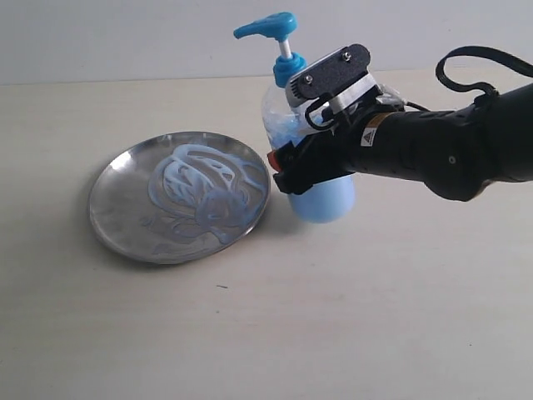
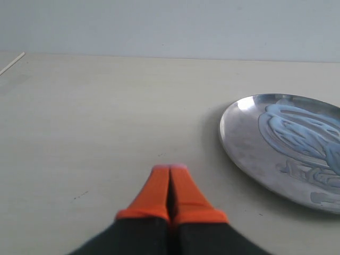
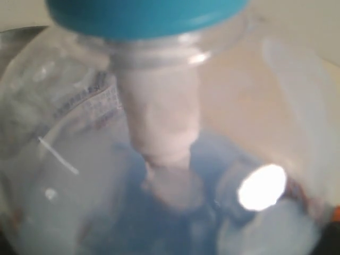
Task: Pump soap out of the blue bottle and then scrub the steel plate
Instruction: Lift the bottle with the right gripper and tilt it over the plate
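The blue bottle (image 1: 323,202) is held tilted, its top leaning left, just right of the steel plate (image 1: 108,208), its blue pump head (image 1: 266,27) pointing left. My right gripper (image 1: 287,167) reaches in from the right and is closed around the bottle's body, one red-tipped finger showing on the near side. The bottle (image 3: 159,133) fills the right wrist view, so the jaws are hidden there. Whitish-blue soap (image 1: 200,179) lies in swirls across the plate. My left gripper (image 2: 170,169) is shut and empty, well above bare table beside the plate (image 2: 244,138) with its soap (image 2: 303,130).
A pale tabletop (image 1: 333,317) runs to a light wall at the back. The black right arm (image 1: 450,150) with a looped cable stretches over the table's right side. The left arm does not show in the exterior view.
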